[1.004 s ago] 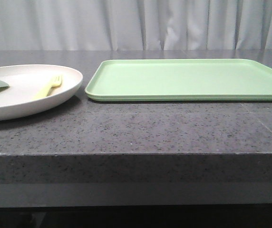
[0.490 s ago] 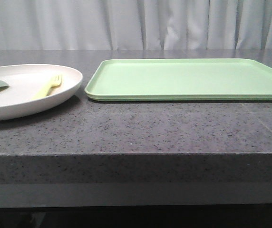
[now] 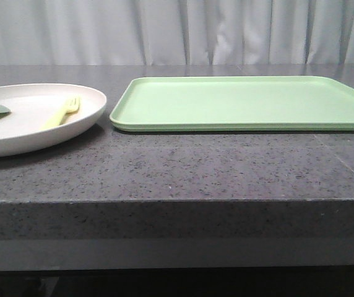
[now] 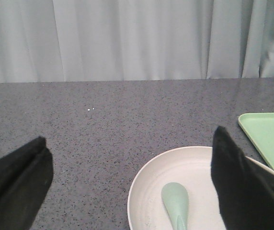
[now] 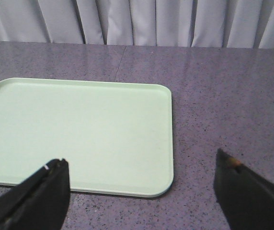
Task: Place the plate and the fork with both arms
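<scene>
Plainly, the plate (image 3: 31, 117) sits at the front view's left edge, the fork (image 3: 62, 112) lying on it, tines pointing away (beside the tray (image 3: 245, 102)). The left gripper (image 4: 132, 191), wide open and empty, is nearer; the right gripper (image 5: 142, 196) likewise gapes.

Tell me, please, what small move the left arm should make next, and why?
Probably lower the open left gripper toward the plate's near rim. The plate, with the fork lying in it, sits on the counter left of the bare green tray, and neither gripper holds anything yet.
</scene>
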Available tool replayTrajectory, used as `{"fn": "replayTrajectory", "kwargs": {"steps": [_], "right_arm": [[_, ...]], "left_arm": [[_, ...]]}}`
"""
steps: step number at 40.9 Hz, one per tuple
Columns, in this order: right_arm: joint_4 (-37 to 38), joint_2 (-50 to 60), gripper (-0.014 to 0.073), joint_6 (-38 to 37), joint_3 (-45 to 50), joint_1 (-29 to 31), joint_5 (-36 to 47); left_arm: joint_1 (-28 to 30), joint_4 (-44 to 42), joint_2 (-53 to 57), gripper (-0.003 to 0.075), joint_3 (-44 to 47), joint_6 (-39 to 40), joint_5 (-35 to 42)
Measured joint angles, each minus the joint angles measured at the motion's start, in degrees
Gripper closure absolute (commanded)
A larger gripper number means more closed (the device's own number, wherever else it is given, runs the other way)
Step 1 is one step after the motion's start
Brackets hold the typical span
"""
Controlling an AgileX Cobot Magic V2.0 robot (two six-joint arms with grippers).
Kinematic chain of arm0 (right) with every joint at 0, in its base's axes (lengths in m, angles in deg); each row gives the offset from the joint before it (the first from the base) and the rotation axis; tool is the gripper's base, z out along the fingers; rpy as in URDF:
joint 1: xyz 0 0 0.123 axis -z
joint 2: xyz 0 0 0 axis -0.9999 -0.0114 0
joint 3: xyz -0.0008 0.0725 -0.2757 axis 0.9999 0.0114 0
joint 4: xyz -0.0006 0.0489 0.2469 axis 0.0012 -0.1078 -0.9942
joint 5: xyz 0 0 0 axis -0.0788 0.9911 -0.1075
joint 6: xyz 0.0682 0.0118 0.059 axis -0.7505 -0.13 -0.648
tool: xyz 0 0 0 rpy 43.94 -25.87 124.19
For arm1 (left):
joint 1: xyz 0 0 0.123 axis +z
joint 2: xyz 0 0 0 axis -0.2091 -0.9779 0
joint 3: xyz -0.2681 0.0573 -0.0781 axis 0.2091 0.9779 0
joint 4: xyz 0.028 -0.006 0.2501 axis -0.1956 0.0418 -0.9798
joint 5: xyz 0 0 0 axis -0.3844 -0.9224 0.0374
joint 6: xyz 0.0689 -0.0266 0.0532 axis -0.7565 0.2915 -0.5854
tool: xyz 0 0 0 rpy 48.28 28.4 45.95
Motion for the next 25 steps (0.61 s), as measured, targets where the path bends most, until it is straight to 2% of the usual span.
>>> {"fn": "replayTrajectory", "kwargs": {"steps": [5, 16, 25], "right_arm": [[0.0, 0.0, -0.0052, 0.0, 0.0, 0.0, 0.0], [0.0, 0.0, -0.0052, 0.0, 0.0, 0.0, 0.0], [0.0, 0.0, -0.0052, 0.0, 0.0, 0.0, 0.0]], "left_arm": [[0.0, 0.4, -6.9, 0.0090, -5.1, 0.0, -6.5], [0.0, 0.5, -26.1, 0.0091, -22.4, 0.0, -30.1], [0.0, 0.6, -38.1, 0.0090, -33.2, 0.0, -42.4]]}}
